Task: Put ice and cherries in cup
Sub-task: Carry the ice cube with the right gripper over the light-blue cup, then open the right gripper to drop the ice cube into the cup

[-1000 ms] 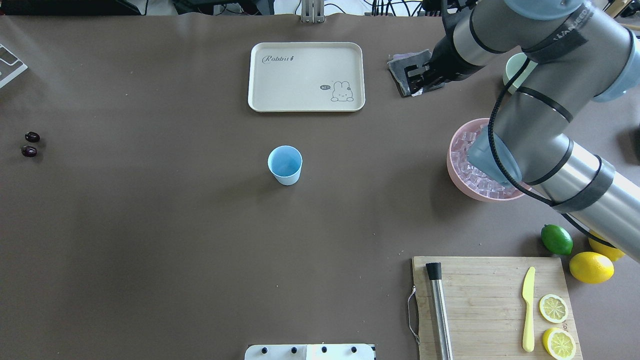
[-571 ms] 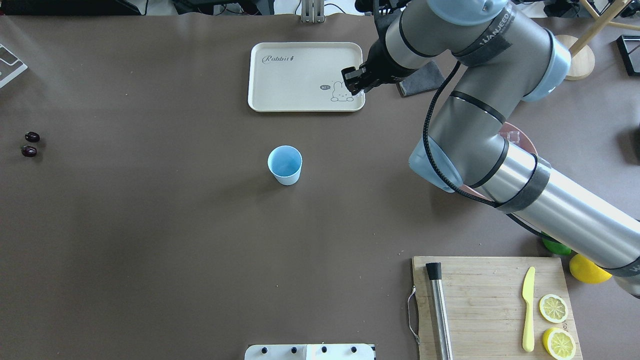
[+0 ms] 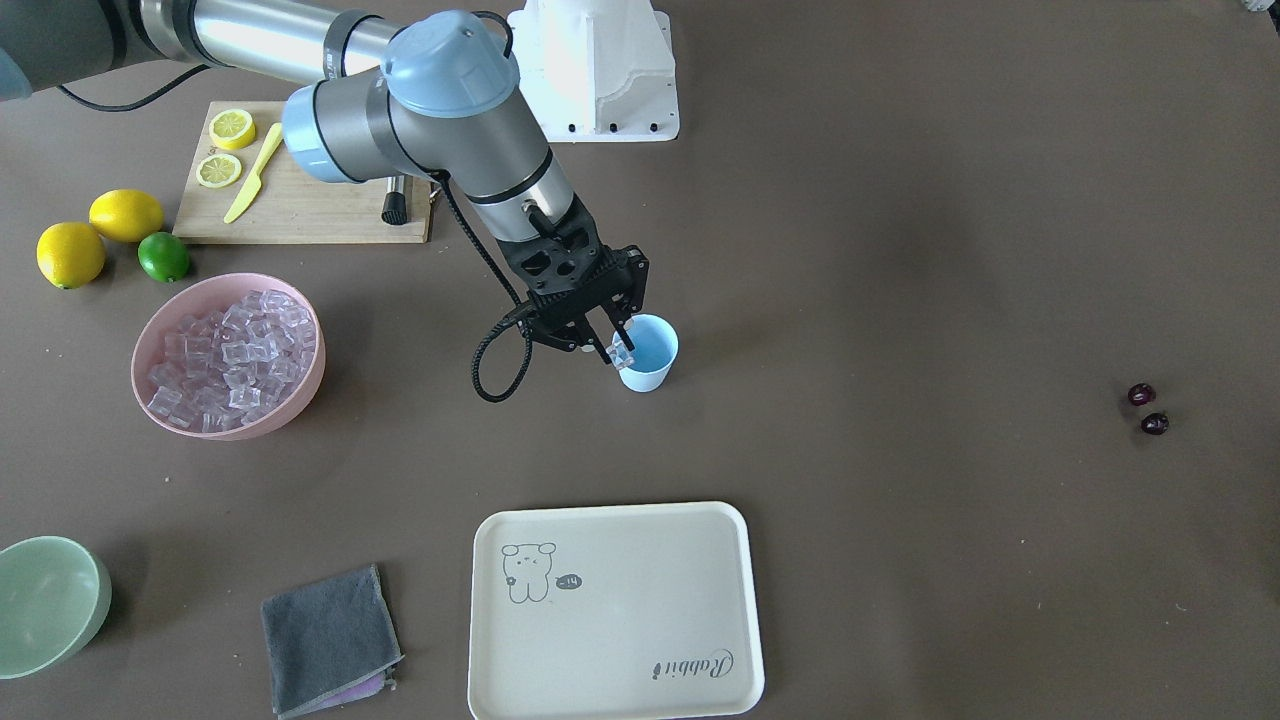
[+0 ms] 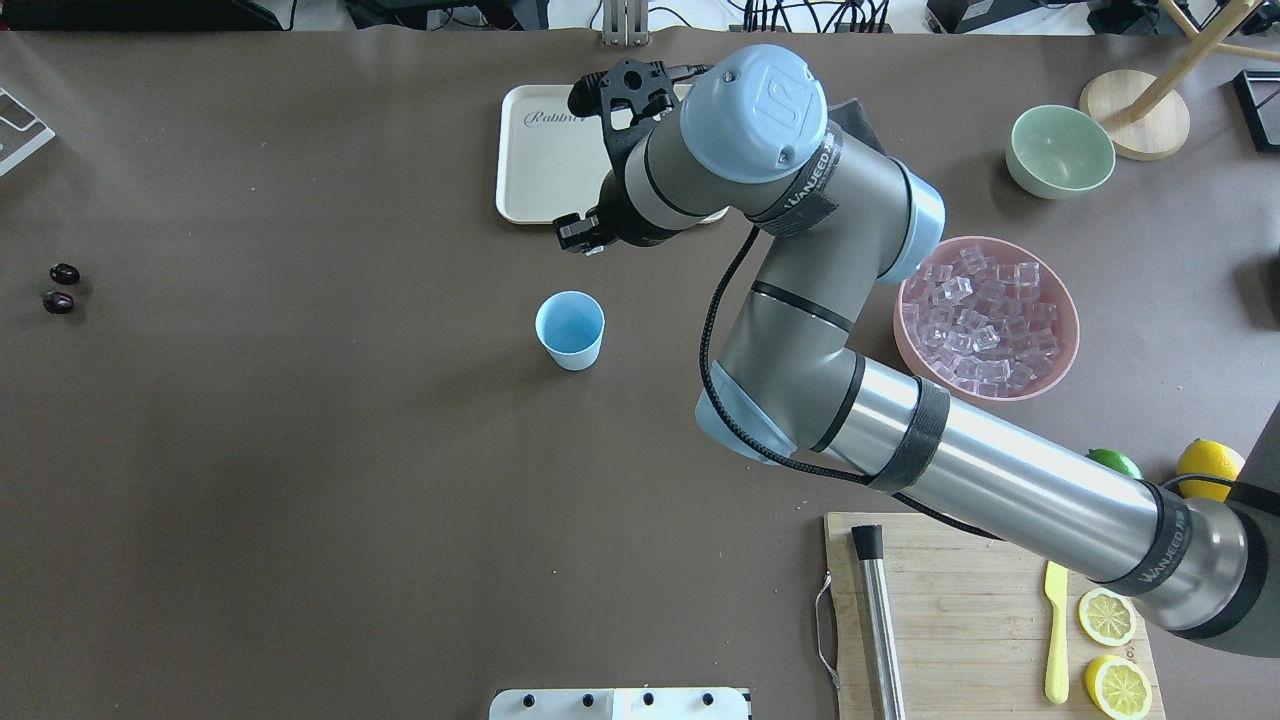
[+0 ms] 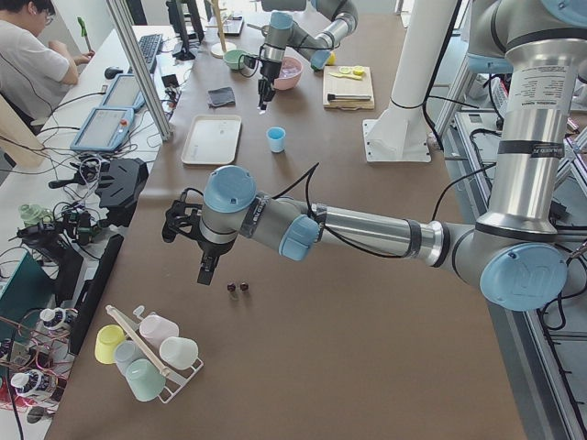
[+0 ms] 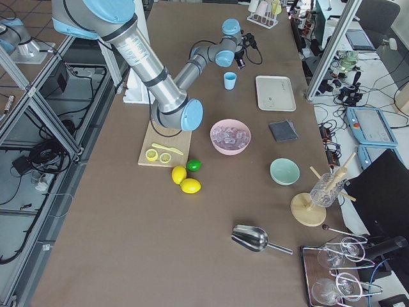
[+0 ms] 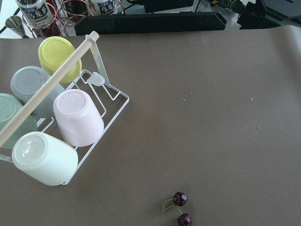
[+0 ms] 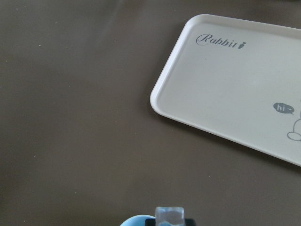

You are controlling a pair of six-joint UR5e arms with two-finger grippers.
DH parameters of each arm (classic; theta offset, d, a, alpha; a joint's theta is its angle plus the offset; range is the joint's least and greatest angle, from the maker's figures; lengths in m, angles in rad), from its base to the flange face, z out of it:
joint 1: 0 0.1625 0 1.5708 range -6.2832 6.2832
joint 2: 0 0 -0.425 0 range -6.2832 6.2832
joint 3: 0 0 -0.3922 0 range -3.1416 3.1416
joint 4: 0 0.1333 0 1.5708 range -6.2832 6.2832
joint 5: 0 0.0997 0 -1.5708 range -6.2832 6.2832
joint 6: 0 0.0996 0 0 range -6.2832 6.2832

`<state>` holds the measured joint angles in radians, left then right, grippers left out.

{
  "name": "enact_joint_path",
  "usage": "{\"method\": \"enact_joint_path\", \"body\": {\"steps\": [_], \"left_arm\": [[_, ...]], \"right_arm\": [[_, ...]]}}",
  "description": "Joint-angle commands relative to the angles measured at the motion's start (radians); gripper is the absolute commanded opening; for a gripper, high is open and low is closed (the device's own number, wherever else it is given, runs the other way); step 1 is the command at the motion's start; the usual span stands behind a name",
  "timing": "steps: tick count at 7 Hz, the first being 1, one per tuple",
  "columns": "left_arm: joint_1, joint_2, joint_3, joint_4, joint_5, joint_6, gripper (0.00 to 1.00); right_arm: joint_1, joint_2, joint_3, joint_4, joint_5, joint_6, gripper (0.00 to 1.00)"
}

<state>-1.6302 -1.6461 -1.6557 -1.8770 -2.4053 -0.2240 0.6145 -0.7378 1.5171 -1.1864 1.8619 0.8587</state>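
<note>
The pale blue cup (image 4: 570, 330) stands upright at the table's middle, also in the front view (image 3: 650, 358). My right gripper (image 3: 617, 345) is shut on one clear ice cube (image 3: 621, 353) and holds it well above the cup's rim on the tray side; the cube shows in the right wrist view (image 8: 169, 216). More ice fills the pink bowl (image 4: 1062, 358). Two dark cherries (image 4: 61, 287) lie at the far left, also in the left wrist view (image 7: 181, 208). My left gripper (image 5: 206, 272) hangs above the table near them; I cannot tell if it is open.
A cream tray (image 4: 545, 160) lies behind the cup. A pale green bowl (image 4: 1060, 150) and a grey cloth (image 3: 330, 625) are near it. A cutting board (image 4: 980, 610) holds lemon slices and a knife; a lime (image 3: 163, 256) and lemons lie beside it. A cup rack (image 7: 56, 117) stands by the cherries.
My right arm has swung left from the pink bowl, across the tray, to the cup, carrying the ice cube. The cup and cherries have not moved.
</note>
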Motion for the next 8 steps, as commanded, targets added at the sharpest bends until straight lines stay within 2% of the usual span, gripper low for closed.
{"method": "enact_joint_path", "body": {"steps": [1,4,6,8], "left_arm": [[0.001,0.0,0.001,-0.001,0.0,0.0,0.98],[0.001,0.0,0.016,-0.002,0.003,0.003,0.98],[0.003,0.015,0.007,-0.002,-0.005,0.002,0.98],[0.003,0.038,0.007,-0.057,-0.005,0.0,0.98]], "right_arm": [[-0.053,0.006,-0.018,0.011,-0.059,0.003,0.0],[-0.079,-0.002,-0.026,0.013,-0.066,0.002,0.0],[-0.078,-0.005,-0.029,0.014,-0.063,0.002,1.0],[-0.058,-0.003,-0.02,0.013,-0.053,0.006,1.0]]}}
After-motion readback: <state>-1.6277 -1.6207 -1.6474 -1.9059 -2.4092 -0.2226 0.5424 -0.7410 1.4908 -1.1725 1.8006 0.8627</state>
